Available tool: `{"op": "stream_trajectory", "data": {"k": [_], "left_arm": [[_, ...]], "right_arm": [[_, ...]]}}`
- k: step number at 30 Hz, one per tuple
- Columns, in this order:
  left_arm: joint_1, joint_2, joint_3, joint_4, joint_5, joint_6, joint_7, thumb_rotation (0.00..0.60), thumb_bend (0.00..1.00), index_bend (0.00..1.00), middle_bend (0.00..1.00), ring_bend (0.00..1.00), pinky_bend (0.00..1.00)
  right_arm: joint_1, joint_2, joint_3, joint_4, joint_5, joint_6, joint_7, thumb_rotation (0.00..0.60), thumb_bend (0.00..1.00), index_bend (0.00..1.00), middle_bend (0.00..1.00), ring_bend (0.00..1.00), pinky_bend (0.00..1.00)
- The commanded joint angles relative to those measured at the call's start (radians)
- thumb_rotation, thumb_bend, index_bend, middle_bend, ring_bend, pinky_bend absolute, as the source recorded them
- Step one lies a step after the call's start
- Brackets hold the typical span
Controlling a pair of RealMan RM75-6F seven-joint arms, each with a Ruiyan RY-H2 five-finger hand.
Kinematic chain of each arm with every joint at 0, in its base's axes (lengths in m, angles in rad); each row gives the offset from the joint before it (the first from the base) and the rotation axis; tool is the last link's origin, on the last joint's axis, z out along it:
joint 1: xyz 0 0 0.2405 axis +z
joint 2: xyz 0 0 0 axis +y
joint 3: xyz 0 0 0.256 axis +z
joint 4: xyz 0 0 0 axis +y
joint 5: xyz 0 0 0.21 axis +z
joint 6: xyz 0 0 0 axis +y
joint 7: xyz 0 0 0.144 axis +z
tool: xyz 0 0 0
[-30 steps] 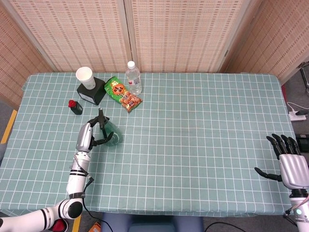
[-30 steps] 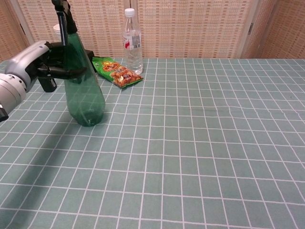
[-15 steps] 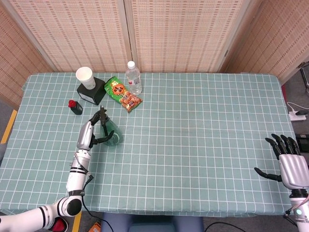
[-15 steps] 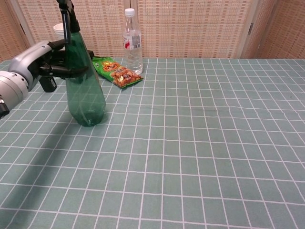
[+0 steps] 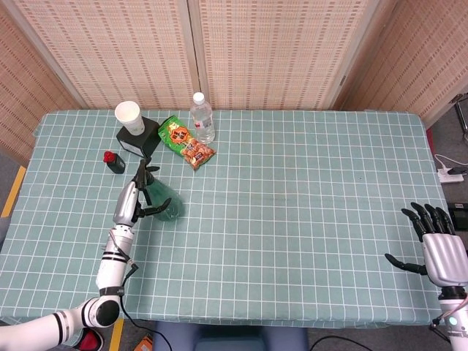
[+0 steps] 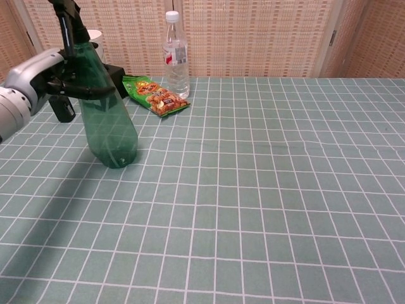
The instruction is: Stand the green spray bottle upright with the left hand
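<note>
The green spray bottle (image 6: 109, 120) stands on its base on the table, leaning a little to the left, its black nozzle (image 6: 66, 16) at the top. My left hand (image 6: 44, 75) is open around its neck and shoulder from the left. In the head view the spray bottle (image 5: 162, 203) sits at the left middle of the table with the left hand (image 5: 133, 199) open around it. My right hand (image 5: 435, 245) hovers with fingers spread at the table's near right edge, holding nothing.
Behind the bottle lie a green snack bag (image 6: 154, 95) and a clear water bottle (image 6: 175, 56). A black box (image 5: 139, 140) with a white paper cup (image 5: 129, 116) on it and a small black-and-red item (image 5: 112, 159) sit at the back left.
The left hand has tipped the bottle's top to the left; the nozzle moved left in the chest view. The base stayed in place. The right hand has not moved.
</note>
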Motion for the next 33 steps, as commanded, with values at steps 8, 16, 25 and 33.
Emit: {"op": "stream_trajectory", "data": {"k": [8,16,25,33], "left_arm": [[0.048,0.083,0.019,-0.088,0.009,0.05,0.049,0.6,0.18,0.0,0.13,0.1,0.12],[0.124,0.179,0.061,-0.174,0.029,0.092,0.037,0.6,0.18,0.0,0.12,0.09,0.12],[0.217,0.31,0.117,-0.153,0.068,0.146,0.044,0.6,0.24,0.01,0.12,0.09,0.14],[0.23,0.376,0.246,0.004,0.133,0.188,0.534,0.6,0.3,0.16,0.15,0.09,0.13]], "right_arm": [[0.006,0.004,-0.003,0.002,-0.018,-0.006,0.017,0.6,0.06,0.17,0.06,0.0,0.0],[0.016,0.007,-0.008,0.003,-0.041,-0.012,0.029,0.6,0.06,0.17,0.06,0.0,0.0],[0.018,0.01,-0.015,0.004,-0.061,-0.009,0.044,0.6,0.06,0.17,0.06,0.0,0.0],[0.02,0.005,-0.014,0.007,-0.065,-0.004,0.049,0.6,0.06,0.17,0.06,0.0,0.0]]}}
